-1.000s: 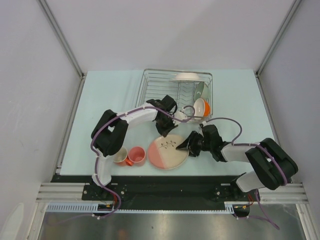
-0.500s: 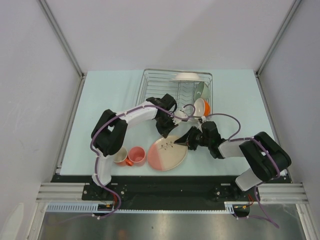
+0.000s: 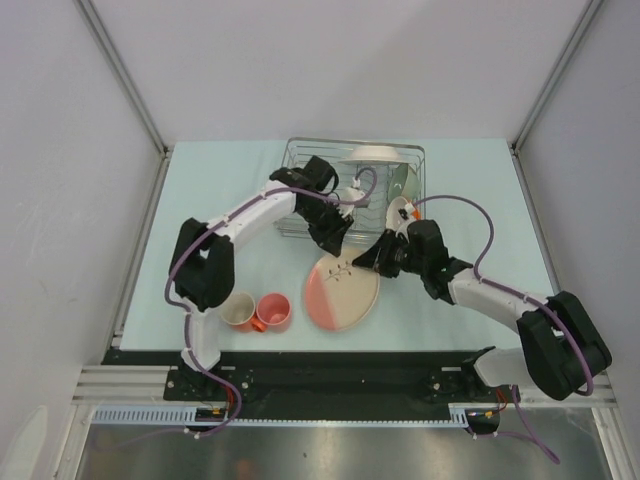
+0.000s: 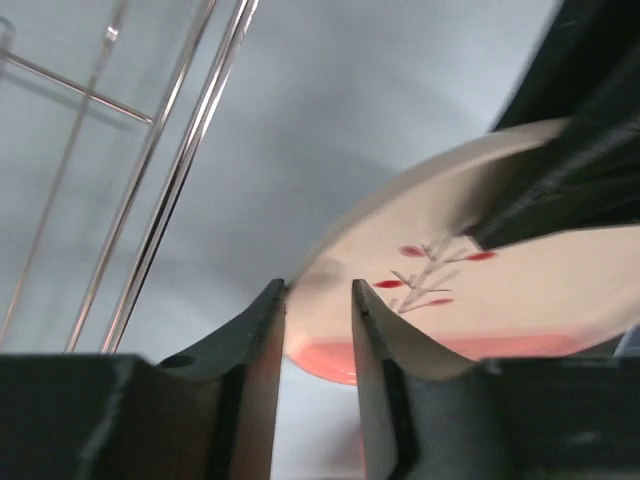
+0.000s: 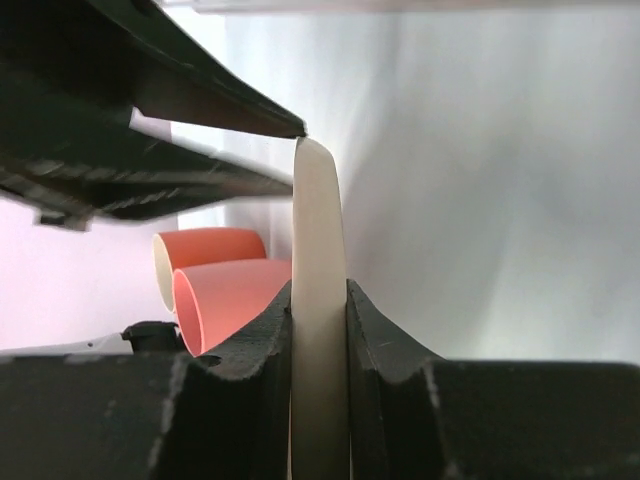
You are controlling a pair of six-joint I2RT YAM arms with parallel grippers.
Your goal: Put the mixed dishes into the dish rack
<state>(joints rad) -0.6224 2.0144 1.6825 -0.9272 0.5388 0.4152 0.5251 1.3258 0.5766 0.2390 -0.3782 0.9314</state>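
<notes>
Furthest left on the tabletop [image 3: 220,200], just in front of the left arm's base, a pinkish cup [image 3: 240,312] with a cream inside and an orange-red mug [image 3: 272,310] lie side by side and touching, well apart from both end effectors.

Next, the left end effector [image 3: 338,244] hangs over the near edge of the dish rack [image 3: 290,160], fingers apart with nothing between them. In its wrist view the cream rim of the pink-and-cream plate [image 3: 340,295] sits right at the fingertips [image 4: 275,295]. In the right wrist view one black tip seems to meet the top of that rim.

The plate itself is between the two end effectors, in front of the rack and outside it, tilted rather than flat. Whether its near edge rests on the tabletop cannot be told.

Right of it, the right end effector [image 3: 366,262] is clamped on the plate's far right rim, which stands edge-on between the two fingers [image 5: 262,335].

Behind, the right side of the rack holds a white bowl [image 3: 372,153], a pale green bowl [image 3: 400,180] and an orange-and-white dish [image 3: 403,212].
</notes>
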